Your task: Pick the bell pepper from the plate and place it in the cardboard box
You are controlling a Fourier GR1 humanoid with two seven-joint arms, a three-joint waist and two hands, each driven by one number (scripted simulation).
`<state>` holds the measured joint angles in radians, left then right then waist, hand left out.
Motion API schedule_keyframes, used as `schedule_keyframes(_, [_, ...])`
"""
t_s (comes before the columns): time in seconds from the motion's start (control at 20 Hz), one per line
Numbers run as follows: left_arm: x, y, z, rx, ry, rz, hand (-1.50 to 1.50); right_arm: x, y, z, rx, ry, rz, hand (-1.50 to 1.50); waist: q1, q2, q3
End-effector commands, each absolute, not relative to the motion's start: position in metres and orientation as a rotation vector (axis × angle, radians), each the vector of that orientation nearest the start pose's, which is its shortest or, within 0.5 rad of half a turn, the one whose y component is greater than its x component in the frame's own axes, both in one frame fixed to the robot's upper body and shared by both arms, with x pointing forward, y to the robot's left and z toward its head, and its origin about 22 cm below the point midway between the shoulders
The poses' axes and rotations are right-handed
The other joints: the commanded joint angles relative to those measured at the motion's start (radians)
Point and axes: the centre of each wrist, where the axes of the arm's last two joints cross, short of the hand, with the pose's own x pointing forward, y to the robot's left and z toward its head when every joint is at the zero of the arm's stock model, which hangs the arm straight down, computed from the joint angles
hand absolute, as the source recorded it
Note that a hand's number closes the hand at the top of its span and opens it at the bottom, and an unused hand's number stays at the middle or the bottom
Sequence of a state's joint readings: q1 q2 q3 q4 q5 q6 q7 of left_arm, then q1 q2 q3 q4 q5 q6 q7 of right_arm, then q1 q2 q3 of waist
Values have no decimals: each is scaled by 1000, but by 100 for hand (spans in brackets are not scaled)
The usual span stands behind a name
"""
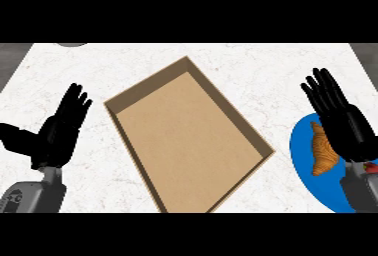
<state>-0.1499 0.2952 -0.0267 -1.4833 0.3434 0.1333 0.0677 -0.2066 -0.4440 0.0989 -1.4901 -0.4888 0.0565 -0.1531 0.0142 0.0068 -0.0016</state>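
Observation:
A wide, shallow cardboard box (184,145) lies tilted in the middle of the white counter, and nothing is inside it. A blue plate (308,172) sits at the lower right, partly cut off by the view's edge. My right hand (348,127) hovers over the plate, open with its fingers straight and pointing away. A small red patch (372,168) shows beside my right wrist at the view's edge. It may be the bell pepper, and the forearm hides most of it. My left hand (55,135) rests open to the left of the box.
An orange-brown croissant-like item (322,152) lies on the plate just left of my right hand. A grey round object (71,44) peeks in at the counter's far left edge. Bare white counter lies between the box and each hand.

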Motion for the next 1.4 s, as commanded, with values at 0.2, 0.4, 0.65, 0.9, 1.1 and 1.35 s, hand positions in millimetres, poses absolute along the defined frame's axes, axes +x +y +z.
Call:
schedule_keyframes(0.2, [261,319,23,373,-1504,-134,0,293,-355,129,358,-2144,220,-150,-22,-8,5])
schedule_keyframes(0.4, [255,301,19,369,-1476,-168,0,269,-417,93,-317,-1989,137,150,-26,-2,6])
schedule_keyframes(0.65, [236,298,7,358,-1441,-203,0,243,-450,45,-93,-2111,-30,-150,-11,-6,3])
schedule_keyframes(0.9, [238,290,19,367,-1457,-212,0,231,-501,89,-295,-2011,422,-150,-3,-5,4])
schedule_keyframes(1.1, [242,288,3,377,-1457,-207,0,231,-518,134,-469,-1872,739,-150,-8,-1,1])
schedule_keyframes(1.35, [240,293,17,356,-1448,-227,0,220,-521,156,-484,-1546,1108,-150,-1,-7,1])
